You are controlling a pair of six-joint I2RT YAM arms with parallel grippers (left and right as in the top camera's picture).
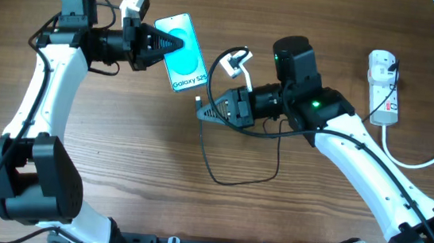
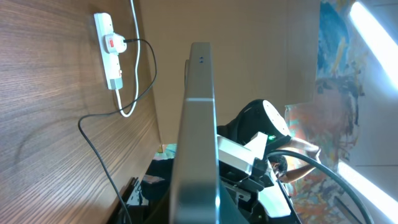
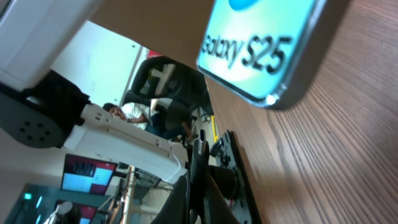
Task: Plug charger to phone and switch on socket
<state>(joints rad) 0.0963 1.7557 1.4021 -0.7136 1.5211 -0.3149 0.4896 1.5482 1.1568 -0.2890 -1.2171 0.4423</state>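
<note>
Teal-lit and left of centre: find the phone (image 1: pixel 186 71) there, clamped at its upper end in the pressed-shut left gripper (image 1: pixel 163 43) to steady the free end. Note the right gripper (image 1: pixel 201 111) pinching the charger (image 1: pixel 219 181) near its tip, just beside that free end, ready for insertion. Leave the socket (image 1: pixel 384 88), well apart at the right edge, for switching afterwards.

The wood-grain surface (image 1: pixel 117 168) carries the white socket (image 1: pixel 383 87) lying flat toward its far right; the socket's white lead (image 1: pixel 416 165) curves over the wood beside it; the dark charger (image 1: pixel 231 183) trails a slack loop mid-surface, well apart from the socket.
</note>
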